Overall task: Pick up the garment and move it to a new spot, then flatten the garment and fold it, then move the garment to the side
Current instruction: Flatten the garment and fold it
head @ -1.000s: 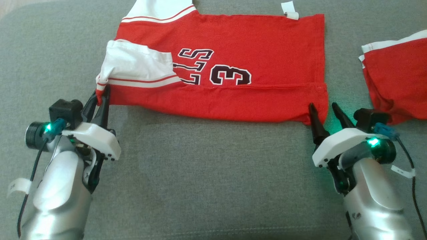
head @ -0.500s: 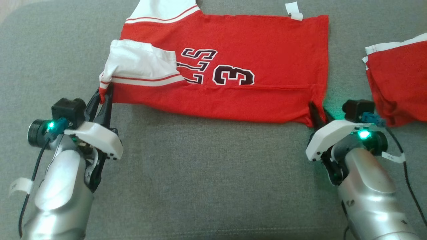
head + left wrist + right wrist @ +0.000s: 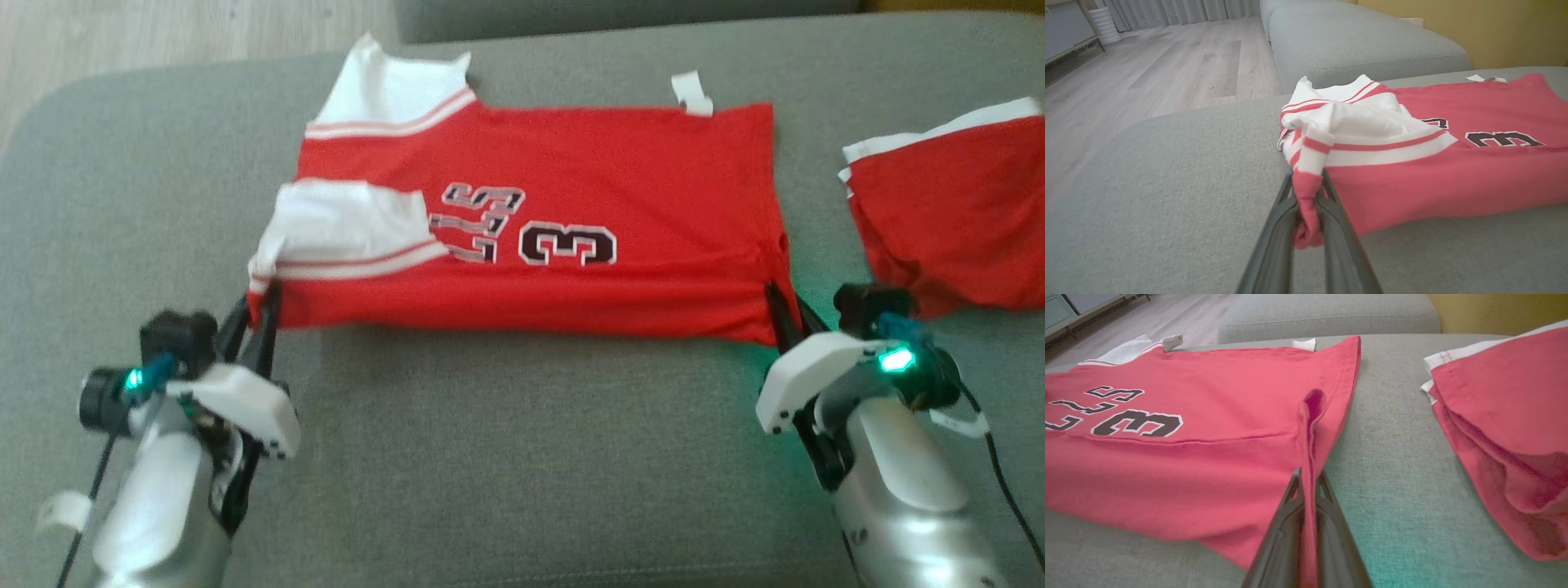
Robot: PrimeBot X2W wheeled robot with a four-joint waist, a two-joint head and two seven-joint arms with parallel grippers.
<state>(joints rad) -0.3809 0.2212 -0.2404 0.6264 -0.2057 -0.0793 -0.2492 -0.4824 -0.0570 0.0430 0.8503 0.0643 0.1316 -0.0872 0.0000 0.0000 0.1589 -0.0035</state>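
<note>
At the garment's (image 3: 571,188) near left corner, the left hand (image 3: 260,304) was closed narrowly on a bunched red-and-white sleeve cuff (image 3: 1306,163), which was pinched between its fingers. The garment, a red jersey printed with a black numeral (image 3: 567,247), was spread mostly flat on the grey sofa cushion (image 3: 522,457), one white sleeve (image 3: 343,224) being folded in over its left part. At the garment's near right corner, the right hand (image 3: 784,306) was clamped shut on the hem (image 3: 1310,428), a ridge of cloth being raised beyond the fingers. To the garment's right, apart from it, a second red piece (image 3: 947,212) was to be seen. The folding step was judged to be in hand: with both near corners gripped, the near edge would need to be drawn back evenly toward the robot and laid flat, with equal tension kept so that no skew is produced.
</note>
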